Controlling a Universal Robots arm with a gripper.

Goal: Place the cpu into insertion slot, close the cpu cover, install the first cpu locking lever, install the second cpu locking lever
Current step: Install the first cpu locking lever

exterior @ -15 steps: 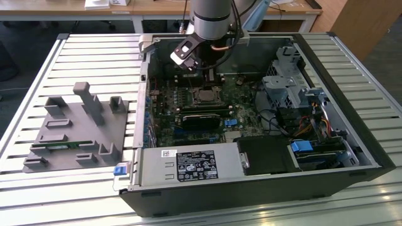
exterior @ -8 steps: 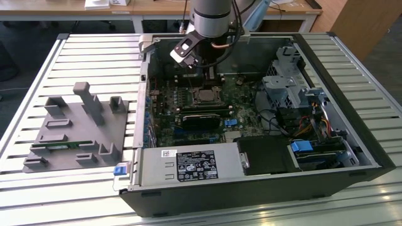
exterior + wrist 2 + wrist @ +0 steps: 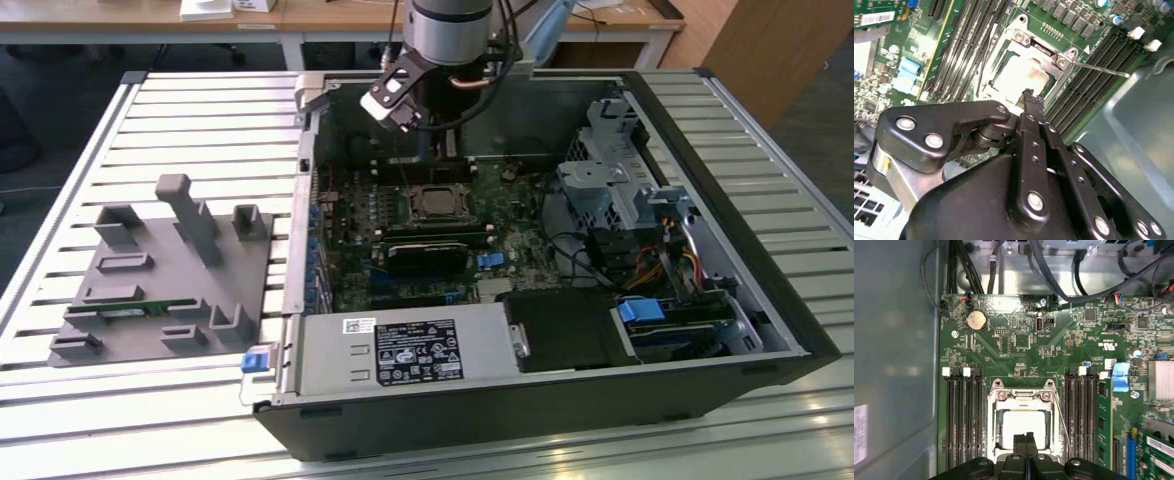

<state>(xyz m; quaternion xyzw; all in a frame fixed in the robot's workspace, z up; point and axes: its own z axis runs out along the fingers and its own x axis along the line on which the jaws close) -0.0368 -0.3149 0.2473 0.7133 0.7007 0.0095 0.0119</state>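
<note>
Our black claw (image 3: 1026, 437), pressed together and empty, hovers over the silvery-tan square cpu (image 3: 1023, 422) seated in its black insertion slot (image 3: 998, 432) under the silvery frame cover (image 3: 1019, 396). We judge lever 1 (image 3: 1062, 422), a thin steel rod, needs hooking down.

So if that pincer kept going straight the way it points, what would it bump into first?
Most likely the cpu, or the edge of the cpu cover framing it. The shut pincer points right at that boundary, and depth is hard to judge.

bg: slatted metal tbl (image 3: 200, 120) | wood desks (image 3: 334, 15) behind | dark floor (image 3: 40, 100)
</note>
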